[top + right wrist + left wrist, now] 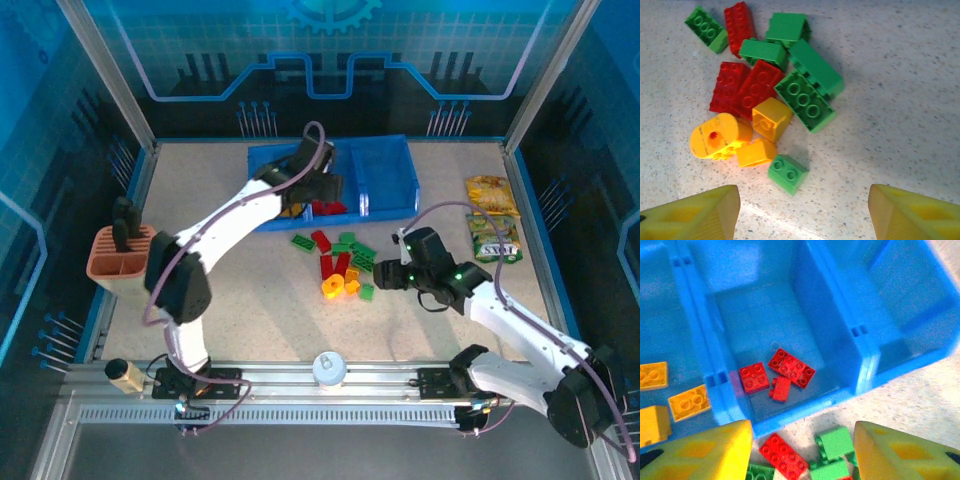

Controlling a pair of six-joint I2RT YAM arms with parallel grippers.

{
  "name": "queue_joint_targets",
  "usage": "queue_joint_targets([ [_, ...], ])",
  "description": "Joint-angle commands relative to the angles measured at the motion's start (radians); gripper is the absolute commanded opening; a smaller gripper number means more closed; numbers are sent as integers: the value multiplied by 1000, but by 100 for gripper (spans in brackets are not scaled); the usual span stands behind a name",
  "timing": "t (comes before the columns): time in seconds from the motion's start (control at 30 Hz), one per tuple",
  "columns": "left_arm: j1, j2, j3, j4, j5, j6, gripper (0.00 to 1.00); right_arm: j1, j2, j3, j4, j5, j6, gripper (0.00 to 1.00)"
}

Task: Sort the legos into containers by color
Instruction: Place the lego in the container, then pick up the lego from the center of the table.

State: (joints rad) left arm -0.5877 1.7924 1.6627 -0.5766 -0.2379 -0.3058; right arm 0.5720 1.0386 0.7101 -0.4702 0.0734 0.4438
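Left wrist: middle container point(760, 315) holds three red legos point(791, 368).

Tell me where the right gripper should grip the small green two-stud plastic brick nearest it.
Probably from above, pinching the small green two-stud brick across its long sides: it lies flat, studs up, both sides free, a yellow plastic brick at one short end.

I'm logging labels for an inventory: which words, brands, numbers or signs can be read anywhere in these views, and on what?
Nothing can be quoted; no text is legible.
Yellow crinkled snack packet: print too blurred to read.
Green-and-white snack packet: pale lettering, too small to read.
Small red, green and yellow-orange plastic studded bricks: no readable marks.
Translucent blue plastic tray: no label seen.
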Motion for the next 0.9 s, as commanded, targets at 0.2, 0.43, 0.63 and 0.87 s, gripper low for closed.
queue_joint_targets([
  [0.2,-4,-370,-488,125,-24,-125,57,160,277,226,12,57,-15,69],
  [0.43,-3,-608,-786,109,-69,-201,57,221,574,452,-76,60,42,65],
  [0.63,-5,-773,-934,72,-86,-257,57,238,744,597,-134,63,71,62],
  [0.87,-6,-883,-1006,36,-88,-291,57,249,896,722,-210,102,90,57],
])
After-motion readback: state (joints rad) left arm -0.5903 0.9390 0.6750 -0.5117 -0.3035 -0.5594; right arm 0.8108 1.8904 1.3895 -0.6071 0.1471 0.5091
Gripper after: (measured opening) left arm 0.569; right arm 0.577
